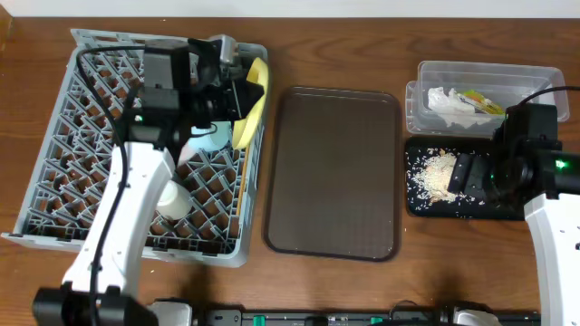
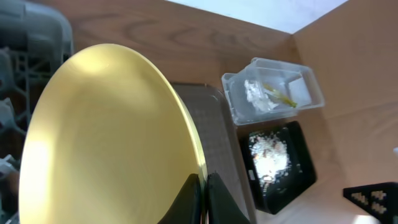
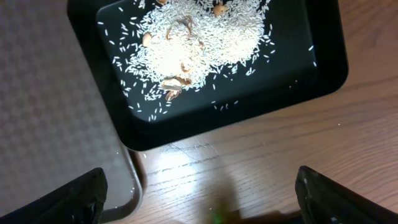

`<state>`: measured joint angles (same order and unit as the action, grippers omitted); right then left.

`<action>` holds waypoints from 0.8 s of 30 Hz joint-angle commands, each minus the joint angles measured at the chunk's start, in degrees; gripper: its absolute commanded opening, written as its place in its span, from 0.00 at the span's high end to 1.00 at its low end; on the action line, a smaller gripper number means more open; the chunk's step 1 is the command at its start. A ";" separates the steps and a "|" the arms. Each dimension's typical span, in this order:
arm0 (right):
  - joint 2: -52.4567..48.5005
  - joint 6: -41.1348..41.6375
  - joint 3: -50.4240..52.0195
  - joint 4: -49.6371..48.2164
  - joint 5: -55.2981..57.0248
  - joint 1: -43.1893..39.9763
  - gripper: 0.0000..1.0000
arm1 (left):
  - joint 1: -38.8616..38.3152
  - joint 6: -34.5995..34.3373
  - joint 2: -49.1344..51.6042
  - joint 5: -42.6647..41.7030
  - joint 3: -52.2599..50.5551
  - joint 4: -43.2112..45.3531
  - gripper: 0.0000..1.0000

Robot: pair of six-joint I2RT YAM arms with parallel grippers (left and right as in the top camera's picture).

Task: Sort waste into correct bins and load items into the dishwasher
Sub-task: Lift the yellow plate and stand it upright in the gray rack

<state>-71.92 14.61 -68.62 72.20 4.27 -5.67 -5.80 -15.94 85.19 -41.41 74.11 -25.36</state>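
My left gripper (image 1: 243, 93) is shut on the rim of the pale yellow-green plate (image 1: 254, 107), holding it on edge at the right side of the grey dish rack (image 1: 72, 163). The plate fills the left wrist view (image 2: 106, 137), with the fingers (image 2: 204, 199) pinching its edge. A light blue bowl (image 1: 207, 138) and a white cup (image 1: 174, 199) sit in the rack. My right gripper (image 3: 199, 193) is open and empty above the table beside the black tray (image 3: 323, 68), which holds the rice scraps (image 3: 199, 37). The clear tub (image 1: 435, 72) holds the tissue (image 1: 446, 101) and the wrapper (image 1: 480, 102). The chopsticks are at the right side of the rack.
The dark brown serving tray (image 1: 333, 172) lies between the rack and the bins, with nothing on it. Its corner shows in the right wrist view (image 3: 56, 124). The wooden table runs along the front edge.
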 commanded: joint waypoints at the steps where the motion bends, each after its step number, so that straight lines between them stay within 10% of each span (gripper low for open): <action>1: 0.57 -0.52 -0.37 0.07 -0.24 -0.70 0.05 | 2.58 -2.03 2.97 -8.81 -0.11 1.03 0.94; 7: 0.57 -0.52 -0.37 0.07 -0.24 -0.70 0.05 | 4.98 -2.36 6.32 -9.07 -0.11 1.20 0.91; 15: 0.57 -0.52 -0.37 -0.15 -0.24 -0.70 0.05 | 8.35 -0.22 6.43 -5.05 -0.11 1.03 0.37; 24: 0.57 -6.12 -0.37 -9.90 -16.79 -0.55 0.01 | 11.04 5.68 -0.04 12.66 -0.11 -10.91 0.16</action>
<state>-71.92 12.27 -68.60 64.34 -2.63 -5.65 5.06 -14.33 89.23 -38.89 73.93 -34.59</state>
